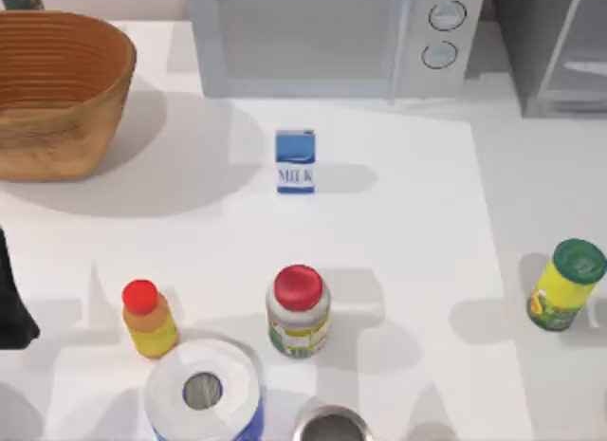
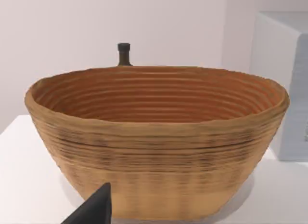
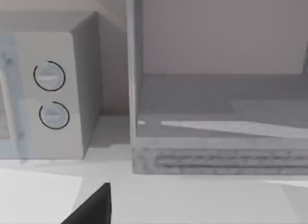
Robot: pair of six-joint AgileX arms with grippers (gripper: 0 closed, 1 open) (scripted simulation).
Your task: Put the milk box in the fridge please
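The milk box [image 1: 295, 161], blue on top with a white band reading "MILK", stands upright on the table in front of the microwave, with nothing touching it. The fridge [image 1: 560, 52] is the dark grey cabinet at the table's back right corner; the right wrist view shows its pale frame and see-through panel [image 3: 216, 159] close ahead. My left arm [image 1: 13, 299] is a dark shape at the table's left edge, far from the milk box. In the left wrist view, a dark part of my left gripper [image 2: 94, 210] faces the basket. My right gripper [image 3: 94, 207] faces the fridge.
A woven basket [image 1: 57, 90] sits back left and a microwave [image 1: 332, 38] back centre. Near the front stand a red-capped yellow bottle [image 1: 149, 318], a red-capped white jar [image 1: 298, 311], a paper roll [image 1: 202, 392] and a metal can [image 1: 330, 427]. A green-capped bottle [image 1: 566, 284] stands at the right.
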